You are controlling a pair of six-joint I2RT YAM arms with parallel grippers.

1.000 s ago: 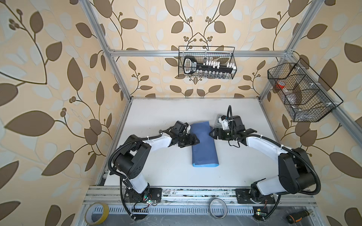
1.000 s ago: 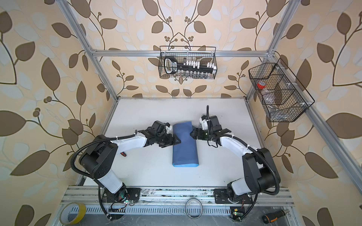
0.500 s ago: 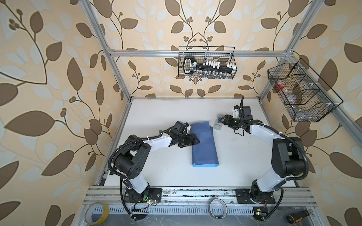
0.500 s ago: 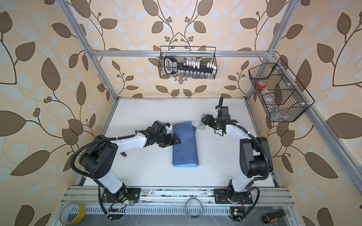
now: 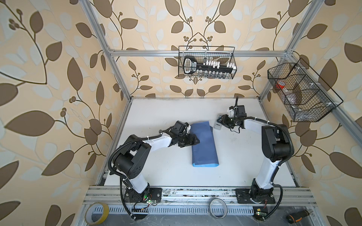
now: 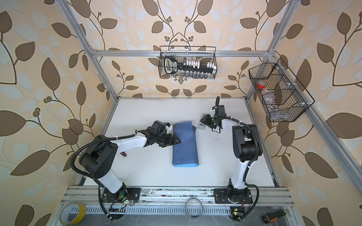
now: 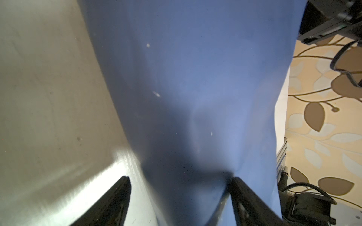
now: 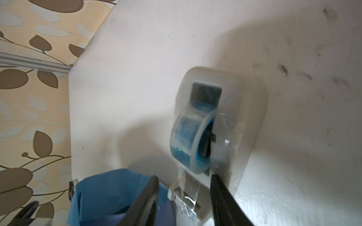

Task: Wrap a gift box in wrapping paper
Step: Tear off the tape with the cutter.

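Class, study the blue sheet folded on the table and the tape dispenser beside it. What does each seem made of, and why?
The wrapping paper: thin matte paper, apparently; it folds in soft curves without glare. The tape dispenser: likely moulded plastic, milky and smooth, with rounded corners. Its tape roll looks like clear glossy film on a blue core.

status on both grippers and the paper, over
Left gripper open, tips on folded wrapping paper. Right gripper open, jaws astride tape dispenser, cutter end. Gift box not in sight.
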